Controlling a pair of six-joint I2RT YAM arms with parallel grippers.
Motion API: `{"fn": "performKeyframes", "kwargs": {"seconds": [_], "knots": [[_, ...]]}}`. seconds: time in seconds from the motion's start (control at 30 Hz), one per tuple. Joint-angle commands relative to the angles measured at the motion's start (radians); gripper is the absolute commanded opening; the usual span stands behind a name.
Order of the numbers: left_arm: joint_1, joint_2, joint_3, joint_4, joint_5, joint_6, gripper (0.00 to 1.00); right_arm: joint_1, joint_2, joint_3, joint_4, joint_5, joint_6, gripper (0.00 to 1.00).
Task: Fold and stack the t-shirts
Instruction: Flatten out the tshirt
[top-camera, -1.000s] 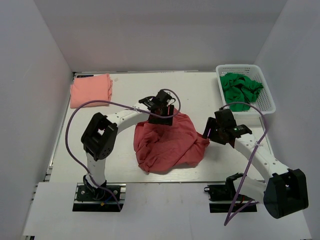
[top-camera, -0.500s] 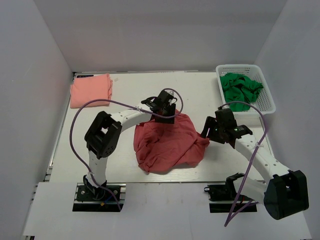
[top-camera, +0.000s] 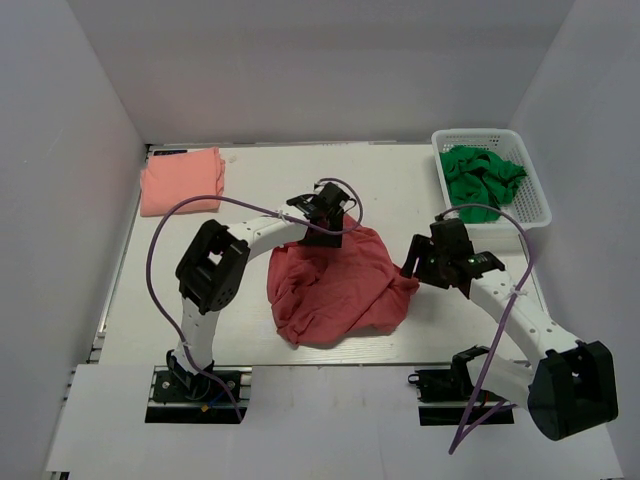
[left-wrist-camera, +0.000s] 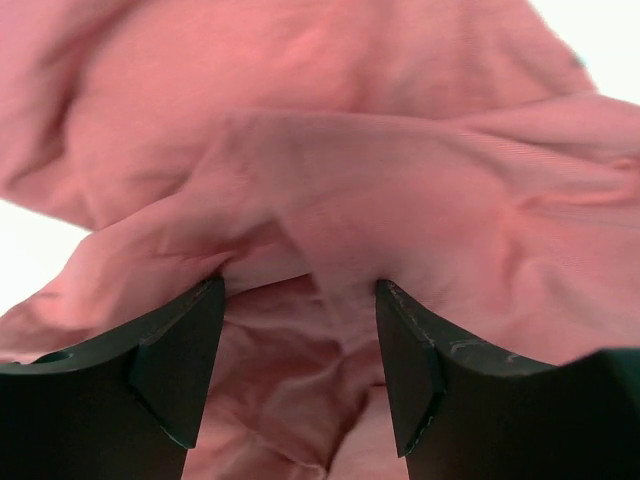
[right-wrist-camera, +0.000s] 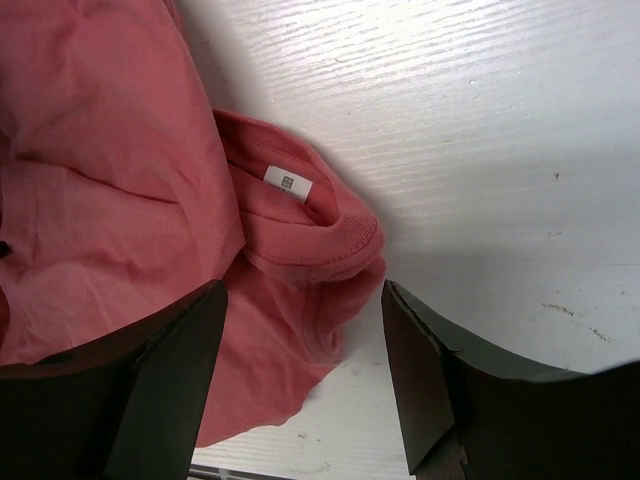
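The brick-red t-shirt (top-camera: 335, 290) lies crumpled in the middle of the tabletop (top-camera: 390, 190), directly between the two arms. The left claw (top-camera: 322, 234) sits over its far edge and the right claw (top-camera: 412, 268) at its right edge. The left claw is closer to the cloth than the right, each at a different side.

In the left wrist view, the left claw's fingers (left-wrist-camera: 170, 370) stand wide apart, with a raised fold of the red cloth lying between them, not pinched. The right claw is also spread open. Its wrist view shows the ribbed collar (right-wrist-camera: 335, 240) and its white label (right-wrist-camera: 285, 180) just ahead of the gap between the fingers, on the bare tabletop edge of the heap.

The neck therefore points toward the right arm. The shirt's long axis probably runs from there leftward and toward the near edge, though the bunching hides the hem and sleeves. Spreading it flat likely calls for the right claw to take the collar side.

The salmon-pink t-shirt (top-camera: 181, 180) lies folded at the far left corner, well apart from both claws.
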Motion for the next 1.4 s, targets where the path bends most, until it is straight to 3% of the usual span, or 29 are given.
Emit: {"fn": "performKeyframes", "kwargs": {"seconds": [0.0, 0.17, 0.27, 0.37, 0.4, 0.43, 0.5, 0.53, 0.57, 0.6, 0.77, 0.83, 0.87, 0.9, 0.93, 1.13, 1.23, 1.37], "knots": [[0.016, -0.044, -0.006, -0.066, -0.089, -0.024, 0.72, -0.007, 0.01, -0.028, 0.024, -0.024, -0.011, 0.69], [-0.004, -0.062, -0.04, 0.087, 0.004, 0.011, 0.72, -0.006, 0.05, -0.031, 0.053, -0.046, -0.017, 0.66], [-0.004, -0.041, -0.031, 0.152, 0.101, 0.011, 0.68, -0.007, 0.056, -0.045, 0.066, -0.046, -0.011, 0.66], [-0.004, -0.021, -0.02, 0.172, 0.127, 0.011, 0.58, -0.004, 0.056, -0.063, 0.085, -0.049, 0.001, 0.66], [-0.004, -0.021, -0.006, 0.172, 0.127, 0.011, 0.51, -0.003, 0.056, -0.071, 0.096, -0.049, 0.003, 0.64], [-0.004, -0.012, 0.005, 0.172, 0.138, 0.011, 0.38, -0.004, 0.056, -0.074, 0.103, -0.049, 0.008, 0.64], [-0.004, -0.012, 0.015, 0.172, 0.138, 0.011, 0.27, -0.006, 0.065, -0.083, 0.117, -0.05, 0.011, 0.63], [-0.004, -0.012, 0.016, 0.172, 0.138, 0.011, 0.11, -0.004, 0.068, -0.083, 0.123, -0.049, 0.011, 0.61], [-0.004, -0.012, 0.016, 0.172, 0.129, 0.011, 0.03, -0.006, 0.082, -0.083, 0.12, -0.034, 0.017, 0.6], [-0.004, -0.012, 0.025, 0.172, 0.129, 0.011, 0.0, -0.006, 0.088, -0.079, 0.129, -0.024, 0.018, 0.57], [-0.004, -0.033, 0.002, 0.19, 0.084, 0.02, 0.0, -0.007, 0.13, -0.063, 0.189, 0.011, 0.023, 0.54], [0.005, -0.051, -0.021, 0.19, 0.066, 0.031, 0.0, -0.006, 0.153, -0.048, 0.188, 0.008, 0.023, 0.45], [0.006, -0.061, -0.021, 0.19, 0.038, 0.031, 0.0, -0.006, 0.157, -0.04, 0.183, 0.006, 0.021, 0.39], [0.006, -0.074, -0.03, 0.178, 0.038, 0.031, 0.0, -0.006, 0.165, -0.042, 0.183, 0.003, 0.02, 0.12], [0.015, -0.096, -0.043, 0.178, 0.049, 0.031, 0.0, -0.009, 0.165, -0.043, 0.186, 0.003, 0.02, 0.0], [0.015, -0.295, -0.109, 0.235, -0.051, 0.051, 0.0, -0.007, 0.064, -0.005, 0.159, 0.095, 0.023, 0.0], [0.024, -0.392, -0.123, 0.233, -0.204, 0.092, 0.0, -0.01, -0.023, 0.068, 0.136, 0.193, 0.017, 0.0], [0.033, -0.496, -0.023, 0.178, -0.495, 0.156, 0.0, -0.015, -0.076, 0.238, 0.091, 0.443, -0.003, 0.0]]}}
